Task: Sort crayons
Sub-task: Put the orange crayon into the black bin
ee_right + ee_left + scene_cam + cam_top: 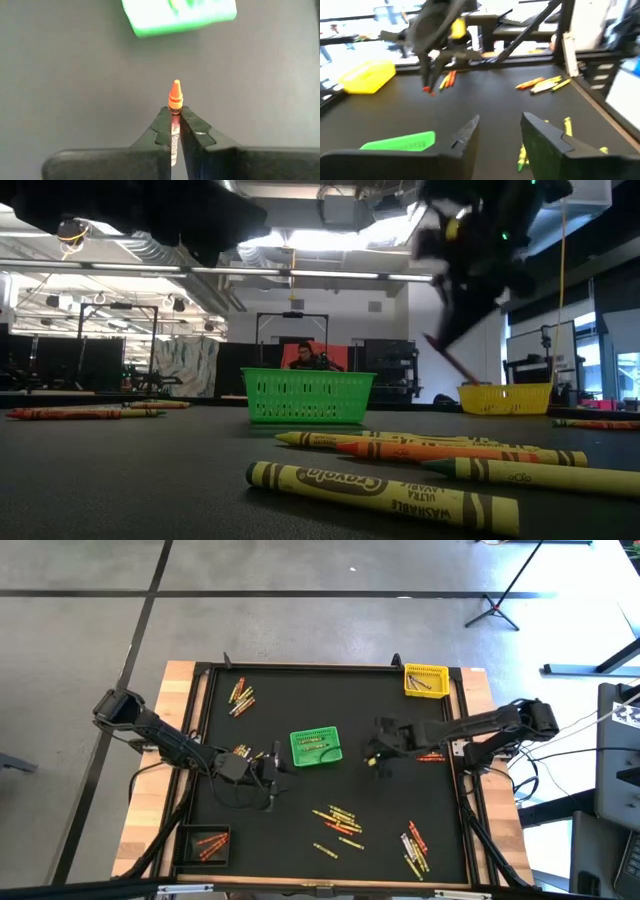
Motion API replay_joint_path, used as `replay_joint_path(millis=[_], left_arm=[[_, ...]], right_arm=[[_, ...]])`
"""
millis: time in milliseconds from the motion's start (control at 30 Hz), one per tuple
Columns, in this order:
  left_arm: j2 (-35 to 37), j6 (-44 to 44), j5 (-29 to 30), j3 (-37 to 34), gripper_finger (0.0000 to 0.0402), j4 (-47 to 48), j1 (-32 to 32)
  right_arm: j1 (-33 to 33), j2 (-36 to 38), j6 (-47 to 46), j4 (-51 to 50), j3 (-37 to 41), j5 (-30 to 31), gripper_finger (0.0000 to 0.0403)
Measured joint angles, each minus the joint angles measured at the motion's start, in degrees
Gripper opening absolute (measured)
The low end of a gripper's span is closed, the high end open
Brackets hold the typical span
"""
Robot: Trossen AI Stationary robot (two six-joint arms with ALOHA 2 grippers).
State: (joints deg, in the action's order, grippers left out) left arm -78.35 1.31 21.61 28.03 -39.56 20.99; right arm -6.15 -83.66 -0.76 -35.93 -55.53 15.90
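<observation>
Right wrist view shows the right gripper [175, 117] with its fingers clamped on an orange crayon [174, 95], tip pointing toward the green basket [179, 15], above the black surface [75, 90]. Left gripper [497, 132] hovers with fingers apart beside that basket; other crayons [338, 820] lie scattered

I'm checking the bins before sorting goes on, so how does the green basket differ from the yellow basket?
The green basket sits near the middle of the mat, between the two arms; the yellow basket sits in a far corner. From above, the green one looks larger than the yellow one. Sticks show inside the yellow basket; the green one's contents cannot be told. Both are rectangular mesh baskets standing upright.
</observation>
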Motion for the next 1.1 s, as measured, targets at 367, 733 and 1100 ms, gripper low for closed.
replay_joint_path(millis=[367,733,1100], left_arm=[[-0.3,-0.4,1.8,0.0,0.0163,0.4,-2.0],[-5.3,-2.4,2.1,0.0,0.0163,-7.4,-2.1],[-5.3,-3.4,0.3,0.0,0.0147,-8.6,-2.1]], right_arm=[[-6.2,-2.3,6.7,32.0,-0.1,-0.1,0.0013],[-6.7,-10.2,9.4,56.8,0.0,-6.2,0.0016],[-7.0,-14.2,11.8,67.3,0.0,-7.7,0.0016]])
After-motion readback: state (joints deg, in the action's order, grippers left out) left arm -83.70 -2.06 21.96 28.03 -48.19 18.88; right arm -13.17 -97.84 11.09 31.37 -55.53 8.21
